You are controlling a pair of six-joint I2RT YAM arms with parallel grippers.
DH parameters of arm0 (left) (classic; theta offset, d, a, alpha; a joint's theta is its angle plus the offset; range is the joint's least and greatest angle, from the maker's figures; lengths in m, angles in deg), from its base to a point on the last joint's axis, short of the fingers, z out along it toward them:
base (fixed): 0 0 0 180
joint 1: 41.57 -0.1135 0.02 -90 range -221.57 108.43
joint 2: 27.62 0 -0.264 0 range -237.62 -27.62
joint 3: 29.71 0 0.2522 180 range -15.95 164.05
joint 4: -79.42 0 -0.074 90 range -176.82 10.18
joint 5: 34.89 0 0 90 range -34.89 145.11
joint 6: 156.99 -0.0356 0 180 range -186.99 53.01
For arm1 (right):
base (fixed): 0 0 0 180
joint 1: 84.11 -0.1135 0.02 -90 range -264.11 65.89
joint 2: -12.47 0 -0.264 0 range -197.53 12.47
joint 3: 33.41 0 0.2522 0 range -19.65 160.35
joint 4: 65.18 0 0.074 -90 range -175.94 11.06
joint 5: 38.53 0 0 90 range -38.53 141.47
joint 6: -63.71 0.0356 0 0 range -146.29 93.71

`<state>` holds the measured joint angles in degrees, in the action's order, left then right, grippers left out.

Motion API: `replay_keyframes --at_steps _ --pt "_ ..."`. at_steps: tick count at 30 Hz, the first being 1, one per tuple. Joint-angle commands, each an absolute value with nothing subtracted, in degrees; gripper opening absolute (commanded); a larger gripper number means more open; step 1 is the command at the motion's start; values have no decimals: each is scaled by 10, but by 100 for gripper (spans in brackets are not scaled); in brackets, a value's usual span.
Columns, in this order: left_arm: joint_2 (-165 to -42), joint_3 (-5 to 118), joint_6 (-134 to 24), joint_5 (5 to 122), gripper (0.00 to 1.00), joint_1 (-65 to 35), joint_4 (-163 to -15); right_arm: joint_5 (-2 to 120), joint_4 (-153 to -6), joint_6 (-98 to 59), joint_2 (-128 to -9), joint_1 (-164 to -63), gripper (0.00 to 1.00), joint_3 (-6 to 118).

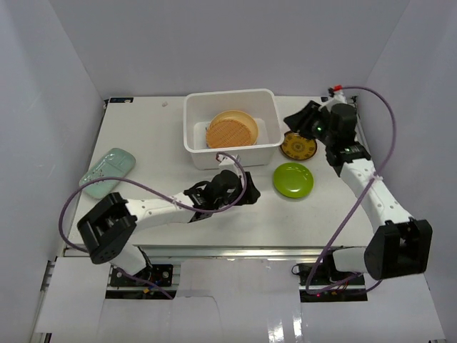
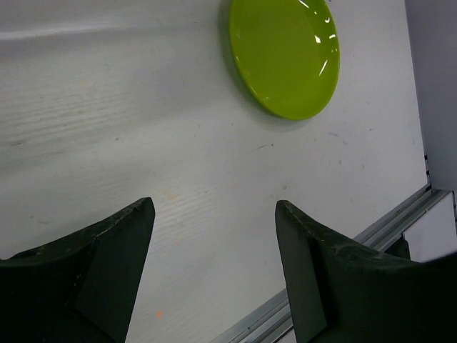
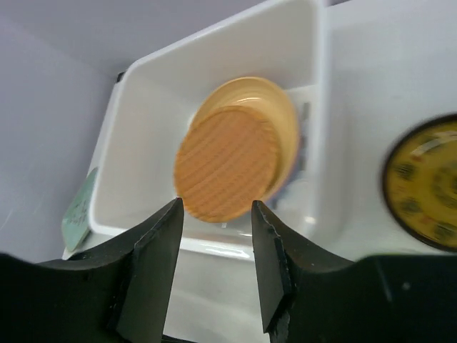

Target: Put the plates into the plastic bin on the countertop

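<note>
A flat white worktop is seen, closed in on three sides by plain pale grey walls. It is edged along the front by a metal rail. Two arms are bolted at the near edge, and a purple cable is looped from each.

One white plastic bin is set at the far middle of the worktop. Five plates can be counted. Two are in the bin: a ribbed orange plate is tilted on top of a tan plate. Three lie on the worktop. An oblong mint-green plate is at the left, well apart from the bin. A yellow-patterned dark plate is just beside the bin's right end. A lime green plate is a little nearer than that one.

The left hand is held low over bare worktop in front of the bin. Its fingers are spread wide with nothing between them, and the lime green plate is seen ahead of it. The right hand is raised beside the bin's right end, above the yellow-patterned dark plate. Its fingers are parted moderately and nothing is gripped; the bin and its two plates are seen beyond them.
</note>
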<state>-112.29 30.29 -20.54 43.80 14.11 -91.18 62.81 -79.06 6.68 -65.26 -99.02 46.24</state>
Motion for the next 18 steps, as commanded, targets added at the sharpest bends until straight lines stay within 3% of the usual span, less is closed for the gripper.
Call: replay_keyframes --at_steps 1,6,13,18 --pt "-1186 352 -177 404 78 165 -978 673 -725 98 -588 -892 47 355" --pt "-1289 406 -165 371 75 187 -1006 689 -710 95 -504 -803 47 245" --pt "-1420 503 -161 348 70 188 -999 746 -679 119 -505 -698 41 163" --pt "-1474 552 -157 338 69 188 -990 761 -636 135 -516 -693 41 110"
